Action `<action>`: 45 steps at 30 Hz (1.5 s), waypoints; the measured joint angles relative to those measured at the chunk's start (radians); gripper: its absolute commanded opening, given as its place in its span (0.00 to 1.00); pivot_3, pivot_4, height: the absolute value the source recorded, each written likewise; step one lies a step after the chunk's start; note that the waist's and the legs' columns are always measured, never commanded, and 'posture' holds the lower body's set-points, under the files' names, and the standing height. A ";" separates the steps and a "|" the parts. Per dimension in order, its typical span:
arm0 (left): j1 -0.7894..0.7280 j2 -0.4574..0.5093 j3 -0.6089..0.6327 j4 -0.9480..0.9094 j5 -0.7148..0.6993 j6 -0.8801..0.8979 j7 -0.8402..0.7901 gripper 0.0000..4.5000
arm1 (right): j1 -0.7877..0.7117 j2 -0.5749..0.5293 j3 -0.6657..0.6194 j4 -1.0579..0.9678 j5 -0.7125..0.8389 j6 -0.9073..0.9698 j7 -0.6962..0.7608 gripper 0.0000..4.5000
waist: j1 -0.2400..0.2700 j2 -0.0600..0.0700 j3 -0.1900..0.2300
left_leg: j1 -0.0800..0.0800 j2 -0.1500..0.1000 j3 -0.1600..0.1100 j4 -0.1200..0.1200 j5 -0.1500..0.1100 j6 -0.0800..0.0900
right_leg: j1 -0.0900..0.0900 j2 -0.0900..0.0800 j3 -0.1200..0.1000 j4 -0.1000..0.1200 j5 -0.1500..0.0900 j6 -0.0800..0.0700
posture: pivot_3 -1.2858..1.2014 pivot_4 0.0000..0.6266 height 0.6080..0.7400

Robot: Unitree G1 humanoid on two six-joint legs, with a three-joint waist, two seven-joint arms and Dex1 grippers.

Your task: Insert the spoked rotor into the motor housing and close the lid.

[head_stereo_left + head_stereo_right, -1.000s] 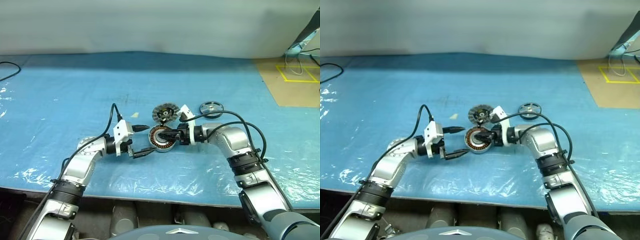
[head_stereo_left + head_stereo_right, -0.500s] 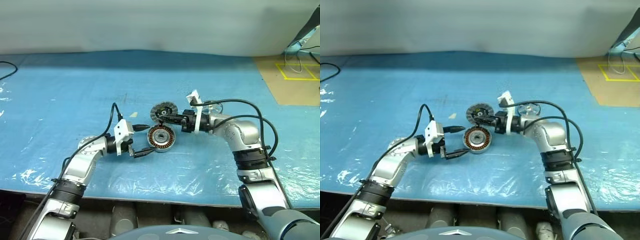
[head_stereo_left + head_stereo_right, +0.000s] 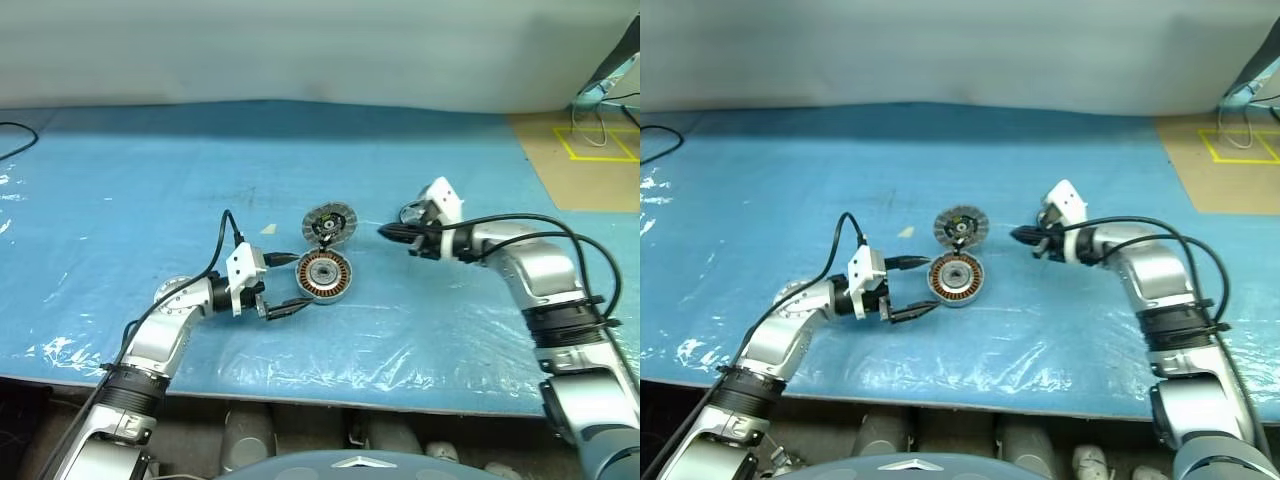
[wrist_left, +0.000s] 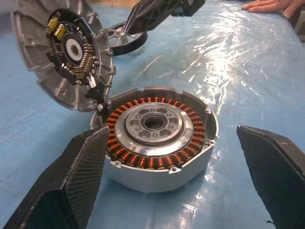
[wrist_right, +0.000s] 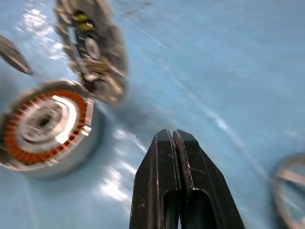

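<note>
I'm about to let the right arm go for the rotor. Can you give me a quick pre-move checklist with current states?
1. Hinged silver-grey lid open: ok.
2. Round silver motor housing with copper windings, cavity unobstructed: ok.
3. Left gripper open beside housing: ok.
4. Right gripper open for pickup: not ok, shut.
5. Black-rimmed spoked rotor lying free on blue table cover: ok.
6. Rotor undamaged: cannot tell.

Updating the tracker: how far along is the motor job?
Done: lid swung open, housing windings exposed. In hand: nothing; left hand waits open beside the housing, right hand is shut and empty. Left: spoked rotor lies on the sheet, not yet inserted; lid not closed.
</note>
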 measured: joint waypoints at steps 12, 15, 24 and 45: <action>-0.077 -0.104 -0.041 -0.035 0.017 0.069 0.101 1.00 | -0.244 0.010 0.070 0.358 -0.215 -0.124 -0.078 0.73 | -0.004 0.000 0.000 | -0.001 0.000 0.000 0.003 0.001 0.002 | 0.000 0.000 0.000 0.002 0.000 -0.001 | 0.52 0.24 1.00; -0.110 -0.100 -0.041 -0.046 0.021 0.115 0.123 1.00 | -0.282 0.014 0.092 0.443 -0.255 -0.131 -0.073 0.89 | -0.001 0.000 0.000 | -0.002 0.000 0.000 0.004 0.002 0.003 | -0.001 0.000 0.000 0.002 0.000 -0.001 | 0.52 0.24 1.00; -0.130 -0.074 -0.057 -0.087 0.044 0.211 0.149 1.00 | -0.328 0.022 0.129 0.581 -0.332 -0.198 -0.028 0.89 | 0.001 0.000 0.000 | -0.005 0.000 0.000 0.005 0.002 0.005 | -0.002 0.000 -0.001 0.002 0.001 -0.001 | 0.52 0.24 1.00; -0.140 -0.098 -0.059 -0.066 0.040 0.195 0.124 1.00 | -0.304 0.023 0.134 0.560 -0.406 -0.245 0.013 0.27 | 0.002 0.000 0.000 | -0.005 0.001 0.000 0.008 0.001 0.006 | -0.002 0.000 -0.001 0.005 0.001 -0.002 | 0.52 0.24 1.00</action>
